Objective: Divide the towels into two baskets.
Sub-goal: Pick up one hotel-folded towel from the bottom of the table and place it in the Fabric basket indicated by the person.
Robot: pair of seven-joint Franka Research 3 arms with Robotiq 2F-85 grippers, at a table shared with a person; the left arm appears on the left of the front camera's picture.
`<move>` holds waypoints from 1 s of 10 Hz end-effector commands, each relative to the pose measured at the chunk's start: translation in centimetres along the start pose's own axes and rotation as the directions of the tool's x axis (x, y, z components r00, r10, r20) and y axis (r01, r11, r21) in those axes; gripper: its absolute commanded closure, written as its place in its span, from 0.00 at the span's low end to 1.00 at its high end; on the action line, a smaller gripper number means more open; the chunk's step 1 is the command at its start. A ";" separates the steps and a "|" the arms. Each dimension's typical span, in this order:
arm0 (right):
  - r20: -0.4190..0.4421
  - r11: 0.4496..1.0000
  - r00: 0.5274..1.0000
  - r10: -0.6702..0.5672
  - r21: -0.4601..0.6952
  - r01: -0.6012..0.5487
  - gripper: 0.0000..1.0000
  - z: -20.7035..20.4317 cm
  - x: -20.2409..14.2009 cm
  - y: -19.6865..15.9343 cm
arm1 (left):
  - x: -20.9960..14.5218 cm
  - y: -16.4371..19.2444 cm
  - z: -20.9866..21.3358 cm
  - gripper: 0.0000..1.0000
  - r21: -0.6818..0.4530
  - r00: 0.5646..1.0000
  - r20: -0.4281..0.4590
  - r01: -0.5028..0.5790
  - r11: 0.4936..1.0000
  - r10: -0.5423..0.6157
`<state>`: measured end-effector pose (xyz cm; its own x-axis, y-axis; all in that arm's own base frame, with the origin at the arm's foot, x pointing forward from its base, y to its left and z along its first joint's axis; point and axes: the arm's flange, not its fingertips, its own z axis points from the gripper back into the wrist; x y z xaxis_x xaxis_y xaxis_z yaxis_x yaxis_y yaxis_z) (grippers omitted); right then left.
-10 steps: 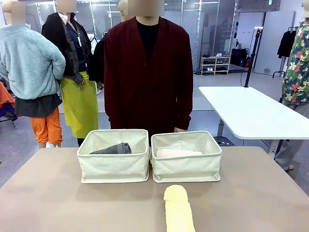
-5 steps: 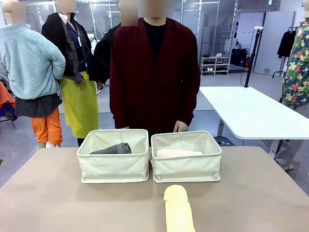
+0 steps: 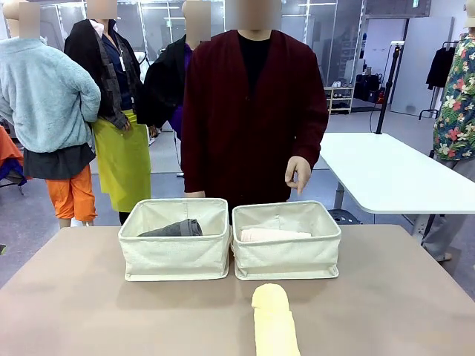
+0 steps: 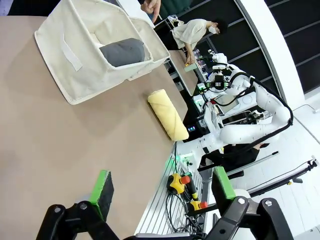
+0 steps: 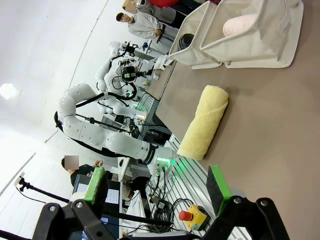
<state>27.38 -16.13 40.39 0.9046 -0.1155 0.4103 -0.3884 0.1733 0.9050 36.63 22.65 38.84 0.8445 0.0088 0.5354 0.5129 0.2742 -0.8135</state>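
Front view: two cream baskets sitting side by side near the far edge of the table [image 3: 67,297], touching each other; left basket [image 3: 176,256] holding the dark grey towel [image 3: 174,228], right basket [image 3: 286,258] holding the pale pink towel [image 3: 273,235]; pale yellow towel [image 3: 274,320] lying at the near edge, in front of the right basket; person's hand [image 3: 298,173] hanging above the right basket. Left wrist view: left gripper [image 4: 160,192] standing released, green pads wide apart, nothing between, hovering over bare table near the edge; yellow towel lying beyond. Right wrist view: right gripper [image 5: 157,190] also gaping, grasping nothing, positioned off the near edge.
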 end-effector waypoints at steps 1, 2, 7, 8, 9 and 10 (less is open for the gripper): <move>-0.005 1.000 1.000 0.012 0.004 -0.012 0.00 0.0 -0.6 0.2 | -0.4 -0.1 0.2 0.00 -0.002 1.000 -0.006 -0.005 1.000 0.005; -0.005 1.000 1.000 0.012 0.004 -0.012 0.00 0.0 -0.6 0.2 | -0.4 -0.1 0.2 0.00 -0.002 1.000 -0.006 -0.005 1.000 0.005; -0.090 0.973 0.983 -0.157 -0.183 0.139 0.00 -8.1 1.7 0.8 | -0.4 -0.1 0.2 0.00 -0.002 1.000 -0.006 -0.005 1.000 0.005; -0.132 0.957 0.970 -0.207 -0.235 0.172 0.00 -11.4 1.9 1.1 | -0.4 -0.1 0.2 0.00 -0.002 1.000 -0.006 -0.005 1.000 0.005; -0.159 0.935 0.956 -0.245 -0.298 0.191 0.00 -14.5 2.1 1.3 | -0.4 -0.1 0.2 0.00 -0.002 1.000 -0.006 -0.005 1.000 0.005; -0.152 0.909 0.949 -0.276 -0.362 0.206 0.00 -17.5 2.3 1.4 | -0.4 -0.1 0.2 0.00 -0.002 1.000 -0.006 -0.005 1.000 0.005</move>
<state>34.25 -3.79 41.14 0.9846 -0.0035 0.1746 -0.1558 0.4333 0.8877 36.64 22.61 38.77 0.8455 0.0080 0.5339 0.5118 0.2728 -0.8146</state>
